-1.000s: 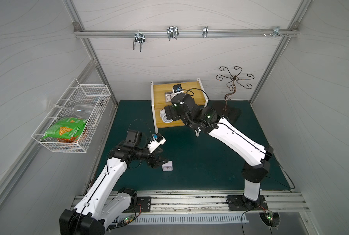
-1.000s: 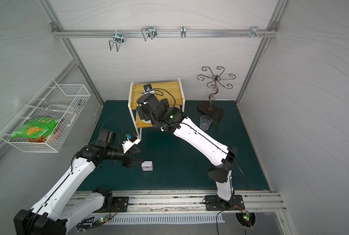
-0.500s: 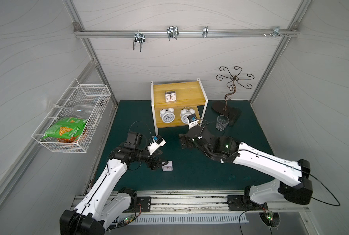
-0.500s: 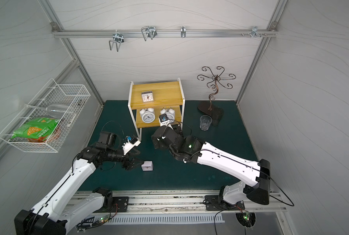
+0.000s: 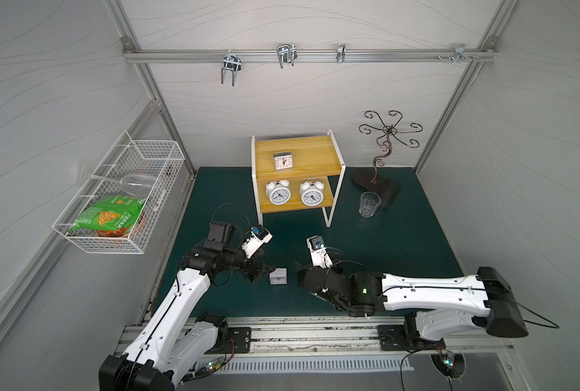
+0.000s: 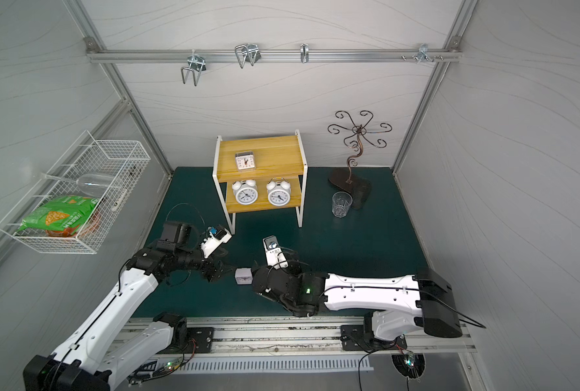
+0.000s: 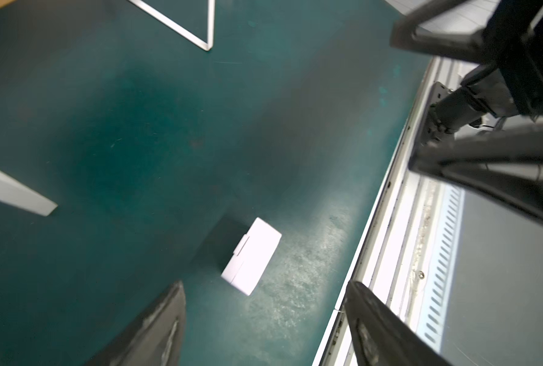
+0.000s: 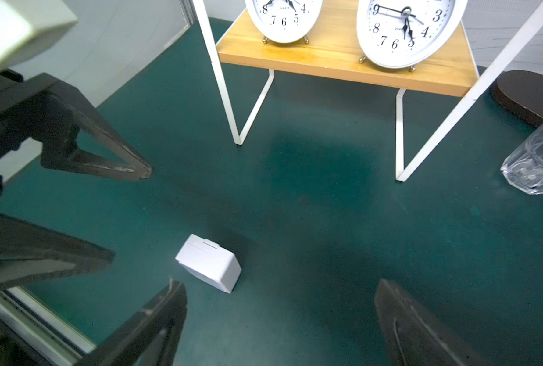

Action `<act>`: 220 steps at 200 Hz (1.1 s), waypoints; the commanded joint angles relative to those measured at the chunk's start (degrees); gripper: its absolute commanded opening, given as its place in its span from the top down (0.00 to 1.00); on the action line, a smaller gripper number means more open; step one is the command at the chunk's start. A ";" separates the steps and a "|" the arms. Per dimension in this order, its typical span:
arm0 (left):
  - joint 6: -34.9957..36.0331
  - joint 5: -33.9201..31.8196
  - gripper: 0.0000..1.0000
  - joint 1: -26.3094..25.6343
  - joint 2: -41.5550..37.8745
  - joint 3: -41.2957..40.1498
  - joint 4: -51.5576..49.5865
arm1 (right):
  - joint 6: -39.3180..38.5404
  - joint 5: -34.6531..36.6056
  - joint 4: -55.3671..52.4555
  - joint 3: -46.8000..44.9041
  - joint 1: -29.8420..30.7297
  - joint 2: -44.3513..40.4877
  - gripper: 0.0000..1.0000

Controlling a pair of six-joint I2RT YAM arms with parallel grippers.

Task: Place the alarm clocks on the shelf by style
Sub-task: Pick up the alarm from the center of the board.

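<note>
Right wrist view: right gripper (image 8: 281, 285), back from the shelf (image 8: 328, 52), gapes empty beside the white square clock (image 8: 210, 263), the last unshelved; left gripper (image 8: 130, 214) part-open, also empty.

A green counter (image 5: 400, 243) bears a shelf (image 5: 315, 159), a glass (image 5: 369, 204) and a scrolled stand (image 5: 366, 179). A white square clock (image 5: 278, 276) sits near its front.

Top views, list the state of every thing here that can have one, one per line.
Transparent square clock, upright on the shelf top board.
Twin-bell clocks, upright side by side on the lower board.
White square clock, on the mat, off the shelf, not held.
Left gripper, open, empty, beside the white square clock.
Right gripper, open, empty.
Drinking glass, upright, empty.
Wine glass, lying in the wire basket.
</note>
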 commanded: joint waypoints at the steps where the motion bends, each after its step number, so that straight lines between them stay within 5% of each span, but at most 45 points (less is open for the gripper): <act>1: 0.33 0.08 0.18 2.09 -1.67 -0.79 2.27 | 6.95 5.38 5.29 -1.55 3.24 3.93 0.03; 76: -2.44 -1.15 0.18 5.66 -3.80 -2.34 5.15 | 21.48 7.68 3.82 5.02 9.06 20.52 0.03; 220: -4.19 -1.23 0.18 6.94 -6.59 -3.30 5.48 | 20.74 8.11 6.77 15.97 6.12 37.93 0.03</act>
